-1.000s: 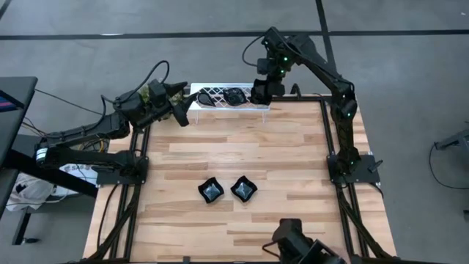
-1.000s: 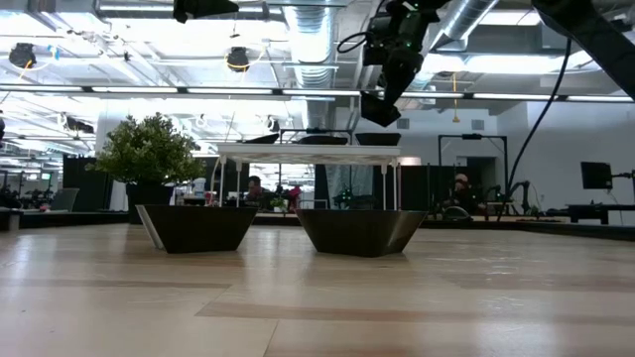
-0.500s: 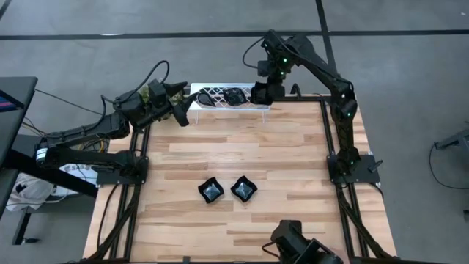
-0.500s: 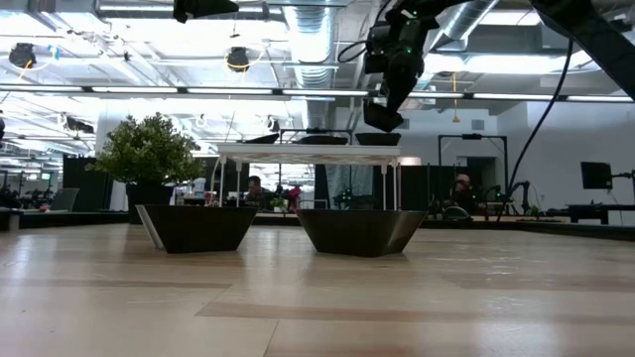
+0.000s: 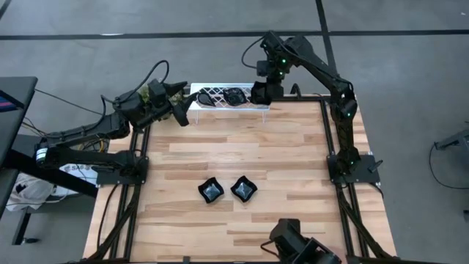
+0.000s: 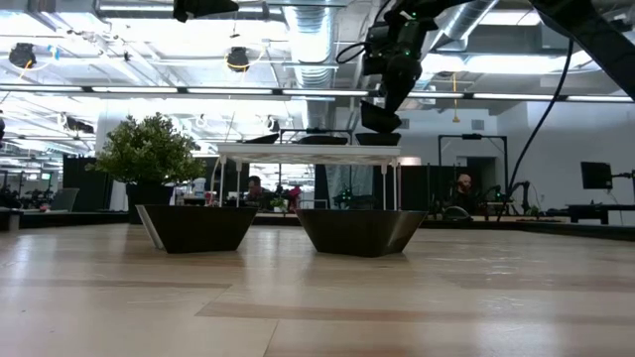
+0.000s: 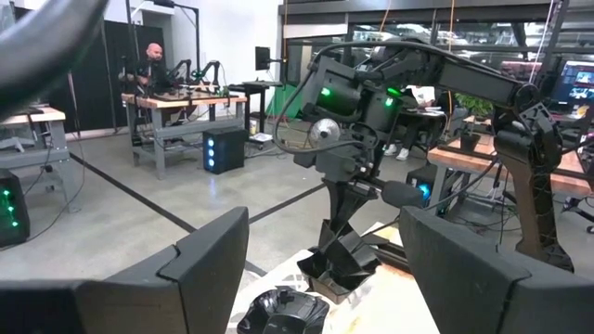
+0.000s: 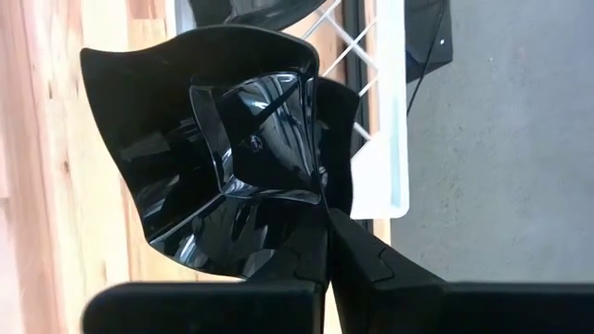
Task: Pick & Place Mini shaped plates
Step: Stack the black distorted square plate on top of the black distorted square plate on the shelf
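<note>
Above the white rack (image 5: 223,97), a wavy-edged square plate (image 8: 241,158) is pinched by its rim between the closed right gripper (image 8: 325,246); possibly stacked plates.

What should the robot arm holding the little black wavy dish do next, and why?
Probably set it down on the rack and let go. The right gripper has its jaws shut on the rim of a wavy square plate just above the white rack, and two matching plates already sit on the table.
</note>
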